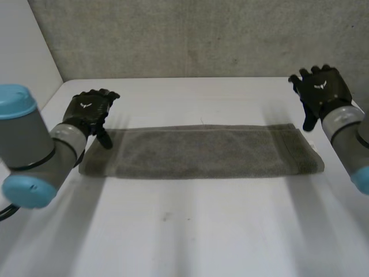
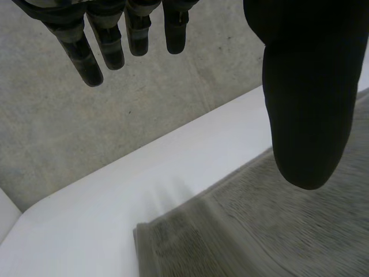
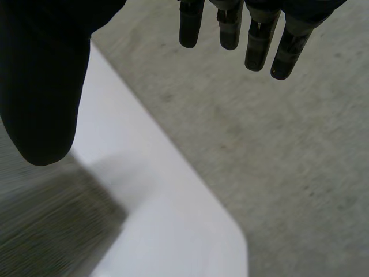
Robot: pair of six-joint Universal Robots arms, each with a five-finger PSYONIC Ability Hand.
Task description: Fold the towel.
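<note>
The left hand point(image 1: 86, 109) is spread wide, thumb above the towel point(image 1: 202, 151) end. The right hand point(image 1: 320, 91) is equally wide, empty.

Head cam looks down; wrist cams close; all share towel point(image 1: 202, 151).

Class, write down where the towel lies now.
In the head view the towel lies as a long strip across the middle of the table, one end by the left robot hand, the other by the right robot hand.
</note>
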